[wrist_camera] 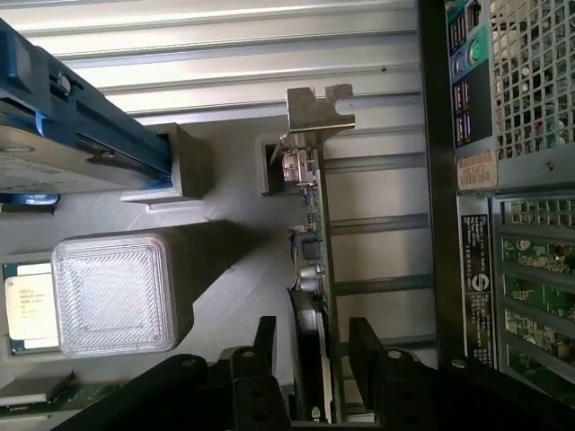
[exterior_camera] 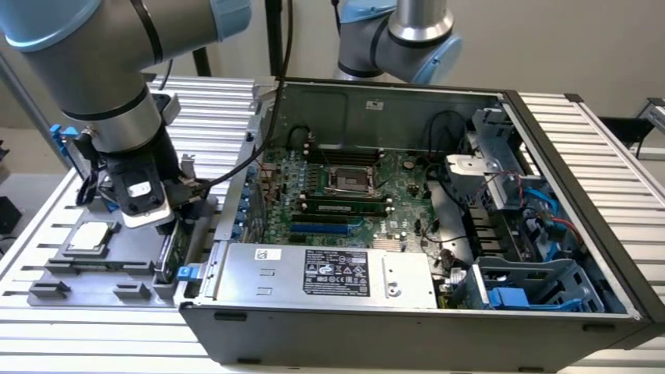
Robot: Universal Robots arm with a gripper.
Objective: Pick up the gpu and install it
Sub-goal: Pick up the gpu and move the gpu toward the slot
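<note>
The gpu (wrist_camera: 314,260) stands on edge in a slot of the grey holder tray (wrist_camera: 225,224), its silver bracket (wrist_camera: 316,108) at the far end and its green board edge facing up. My gripper (wrist_camera: 314,355) is lowered over the card with one black finger (wrist_camera: 265,346) on each side. Small gaps show between the pads and the card, so the gripper is open around it. In the exterior view the gripper (exterior_camera: 171,214) hangs over the tray at the exterior view's left, just outside the open computer case (exterior_camera: 582,195), with the gpu (exterior_camera: 170,248) below it.
The case's side wall (wrist_camera: 436,180) stands close beside the card. Inside the case lie the motherboard (exterior_camera: 343,187) and a power supply (exterior_camera: 322,273). The tray also holds a processor (exterior_camera: 92,234) and a blue-framed hard drive (wrist_camera: 54,135). A second arm's base (exterior_camera: 400,39) stands behind the case.
</note>
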